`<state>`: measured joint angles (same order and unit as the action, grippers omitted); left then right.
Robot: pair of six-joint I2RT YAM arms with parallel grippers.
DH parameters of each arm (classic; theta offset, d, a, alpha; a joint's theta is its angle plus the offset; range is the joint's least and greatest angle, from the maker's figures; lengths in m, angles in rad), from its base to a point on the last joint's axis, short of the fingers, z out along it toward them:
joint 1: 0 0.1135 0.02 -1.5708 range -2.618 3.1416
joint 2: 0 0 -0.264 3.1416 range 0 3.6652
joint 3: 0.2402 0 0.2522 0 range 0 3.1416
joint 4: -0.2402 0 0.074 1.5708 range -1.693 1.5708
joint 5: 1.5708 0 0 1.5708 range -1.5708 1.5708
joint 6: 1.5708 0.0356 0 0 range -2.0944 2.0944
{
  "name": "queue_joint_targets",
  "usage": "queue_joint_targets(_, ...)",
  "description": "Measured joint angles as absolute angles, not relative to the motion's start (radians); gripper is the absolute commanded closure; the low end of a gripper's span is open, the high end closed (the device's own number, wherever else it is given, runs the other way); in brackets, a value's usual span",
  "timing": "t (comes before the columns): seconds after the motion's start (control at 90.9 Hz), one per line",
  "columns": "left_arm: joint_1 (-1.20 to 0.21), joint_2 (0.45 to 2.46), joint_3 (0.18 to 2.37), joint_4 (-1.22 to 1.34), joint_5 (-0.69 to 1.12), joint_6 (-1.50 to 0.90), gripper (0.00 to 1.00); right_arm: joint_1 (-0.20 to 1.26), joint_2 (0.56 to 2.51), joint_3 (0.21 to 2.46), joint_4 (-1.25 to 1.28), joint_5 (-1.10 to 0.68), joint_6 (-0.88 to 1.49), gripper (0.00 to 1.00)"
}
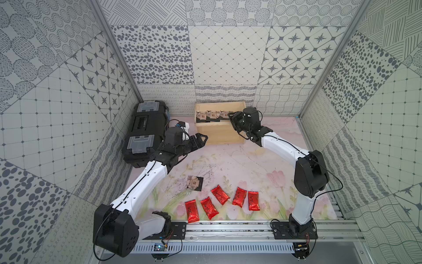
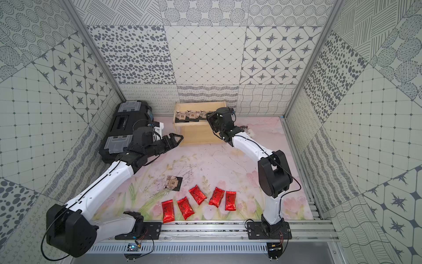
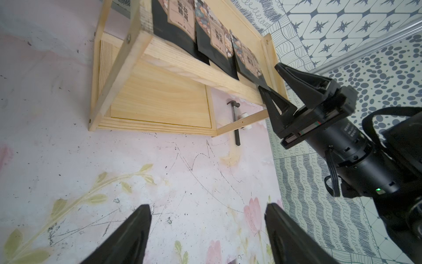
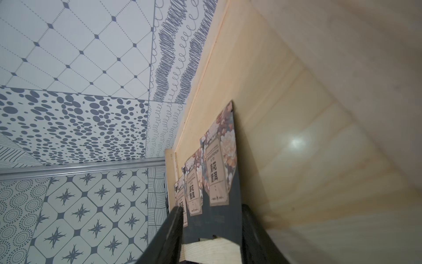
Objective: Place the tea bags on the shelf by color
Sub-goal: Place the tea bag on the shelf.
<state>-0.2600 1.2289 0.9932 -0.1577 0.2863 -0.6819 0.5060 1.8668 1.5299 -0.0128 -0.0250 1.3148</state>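
I count five reds (image 1: pixel 219 194) and one black sachet (image 1: pixel 194 182) on the table (image 1: pixel 239 160), plus three blacks (image 1: pixel 211 115) on the shelf's (image 1: pixel 219 134) top tier. My left gripper (image 1: pixel 203 140) gapes empty; the right gripper (image 4: pixel 211 209) straddles one black, grip unclear.

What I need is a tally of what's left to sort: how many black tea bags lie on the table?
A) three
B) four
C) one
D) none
C: only one black tea bag lies on the table, near the red ones; the other black ones stand on the shelf.
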Motion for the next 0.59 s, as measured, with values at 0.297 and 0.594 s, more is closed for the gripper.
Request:
queue_joint_targets(0.297,-0.260,1.228,0.992,-0.144,0.294,-0.682,0.17,0.476,1.867,1.530,-0.054,-0.080,1.286,0.86)
queue_joint_targets(0.594,-0.259,1.230,0.990,-0.139,0.305,-0.685,0.17,0.459,1.874,1.541,-0.059,-0.136,1.259,0.76)
